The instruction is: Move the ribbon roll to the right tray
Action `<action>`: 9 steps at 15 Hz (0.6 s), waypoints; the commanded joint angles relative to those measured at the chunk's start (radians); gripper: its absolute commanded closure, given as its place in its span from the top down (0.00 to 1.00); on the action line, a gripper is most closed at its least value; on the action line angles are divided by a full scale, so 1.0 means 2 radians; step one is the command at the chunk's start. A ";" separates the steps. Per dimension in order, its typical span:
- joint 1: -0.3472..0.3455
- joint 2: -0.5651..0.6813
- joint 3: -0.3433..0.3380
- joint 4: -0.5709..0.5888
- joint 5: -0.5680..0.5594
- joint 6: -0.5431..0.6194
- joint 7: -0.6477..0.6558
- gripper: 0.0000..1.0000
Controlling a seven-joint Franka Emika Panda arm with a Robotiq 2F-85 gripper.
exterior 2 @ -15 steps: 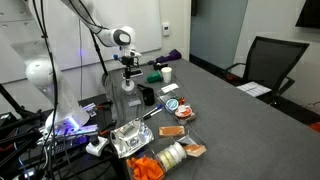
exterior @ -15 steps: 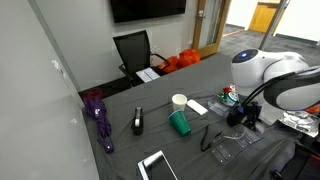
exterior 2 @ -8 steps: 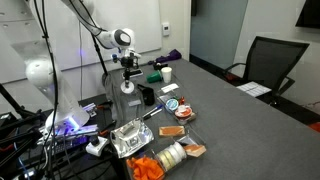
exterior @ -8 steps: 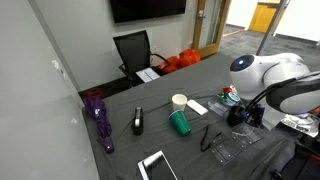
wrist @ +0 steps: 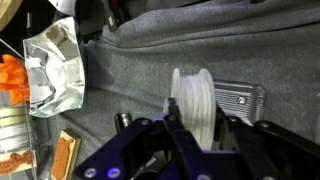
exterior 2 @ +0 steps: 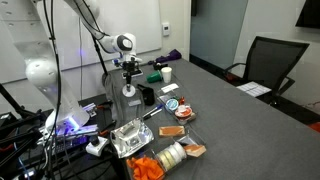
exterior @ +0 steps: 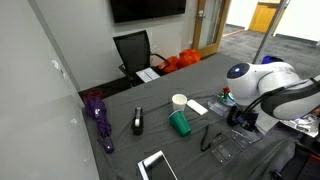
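The end effector (wrist: 205, 128) is clamped on the upright roll (wrist: 192, 96) at the wrist view's lower centre, over the desk (wrist: 140, 60). A foil tray (wrist: 55, 70) lies at the left.

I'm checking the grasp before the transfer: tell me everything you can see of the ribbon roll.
The ribbon roll is a small greyish-white, slightly translucent spool of plastic-looking material. In the wrist view it is seen edge-on, with thin rims on either side of a paler wound band. It stands upright, pinched across its flat faces by the gripper, and nothing else visibly touches it. The grey tabletop lies behind it. It is clear of that surface. In an exterior view it shows as a pale spot at the gripper's tip.
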 commanded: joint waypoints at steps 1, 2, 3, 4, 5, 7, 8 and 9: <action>-0.005 0.031 -0.009 0.006 -0.008 0.047 0.014 0.08; -0.004 0.037 -0.013 0.006 -0.009 0.060 0.017 0.08; -0.004 0.044 -0.016 0.006 -0.009 0.075 0.018 0.08; -0.002 0.051 -0.020 0.008 -0.011 0.083 0.023 0.08; 0.000 0.057 -0.024 0.010 -0.014 0.089 0.030 0.08; 0.005 0.066 -0.031 0.014 -0.022 0.088 0.045 0.57; 0.007 0.069 -0.032 0.016 -0.024 0.080 0.046 0.58; 0.007 0.066 -0.031 0.016 -0.020 0.070 0.041 0.63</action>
